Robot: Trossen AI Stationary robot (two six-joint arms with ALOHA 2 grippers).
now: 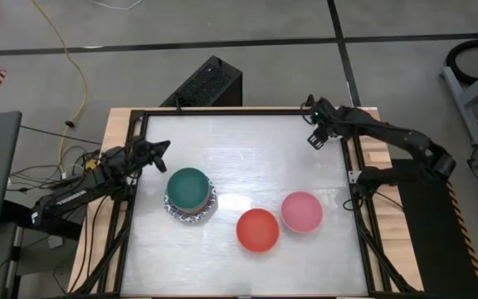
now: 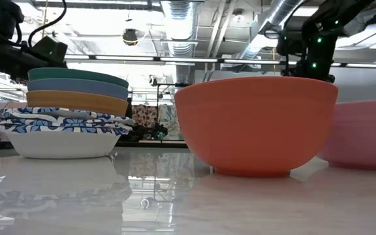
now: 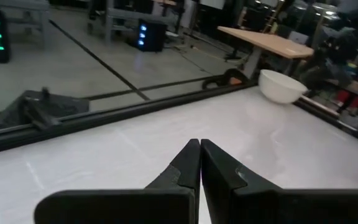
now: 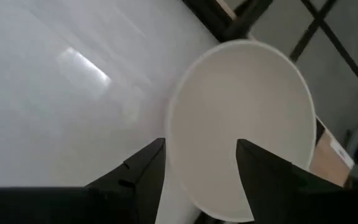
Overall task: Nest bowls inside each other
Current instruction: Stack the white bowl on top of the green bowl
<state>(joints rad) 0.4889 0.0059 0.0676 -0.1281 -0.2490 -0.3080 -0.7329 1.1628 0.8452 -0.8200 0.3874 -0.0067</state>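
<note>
Bowls: no readable writing | right gripper (image 4: 201, 165) open over cream bowl (image 4: 244, 118)

Bright, even overhead light from ceiling strips (image 2: 194, 60). Glossy white table (image 1: 247, 149) with a glare patch near its middle and mirror-like reflections in the low view. Soft blur in both wrist views; cream bowl (image 4: 247, 124) washed out.

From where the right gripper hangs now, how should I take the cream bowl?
Grip the rim. The cream bowl sits upright, mouth open, directly below the open right gripper, whose fingers are still above its rim. Probably come straight down, one finger inside the thin wall, one outside.
</note>
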